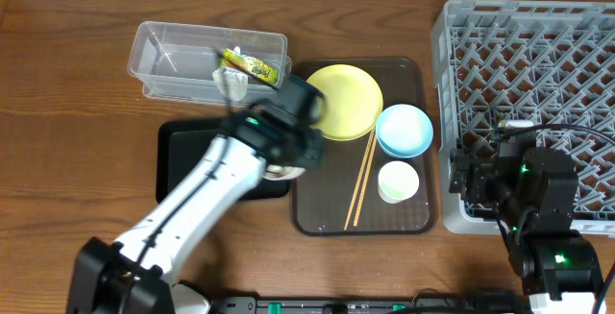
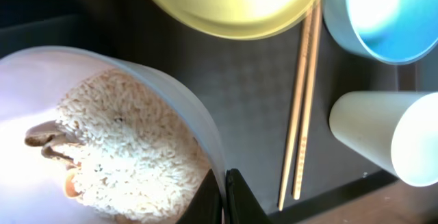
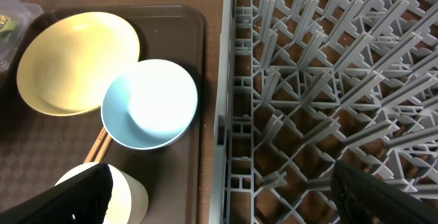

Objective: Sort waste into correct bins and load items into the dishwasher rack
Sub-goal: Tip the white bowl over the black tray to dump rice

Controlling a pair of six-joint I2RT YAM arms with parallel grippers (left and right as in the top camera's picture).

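1. Overhead shows the left end effector (image 1: 288, 156) at the seam between the black tray (image 1: 178, 151) and the brown serving tray (image 1: 415, 74). It is pinched on the rim of the white bowl (image 2: 27, 101).
2. Left wrist view: the jaws are nearly closed, one finger on each side of the bowl wall. A heap of rice (image 2: 130, 148) fills the bowl, with a brownish scrap beside it that I cannot identify.
3. The step in hand looks like emptying the rice into the black tray.
   - Carry the bowl well over the tray's middle before tilting, since it now sits near the edge.
   - Tip it slowly, rim low and close to the tray floor, so that grains do not scatter onto the desk (image 1: 58, 84).
   - A thin rim pinch may let the bowl swing, so keep the wrist roll smooth.
   - Sticky rice may cling to the bowl and need a steeper tilt.
4. The snack wrapper (image 1: 248, 64) and a white scrap (image 1: 229, 84) lie in the clear tub (image 1: 163, 55).
5. The yellow plate (image 1: 346, 98), blue bowl (image 1: 404, 130), cup (image 1: 398, 181) and chopsticks (image 1: 362, 180) rest on the serving tray, and none is in the dishwasher rack (image 1: 519, 55).
6. Right wrist view: the right end effector (image 3: 220, 176) is spread wide and holds nothing, hanging over the rack's near-left edge.
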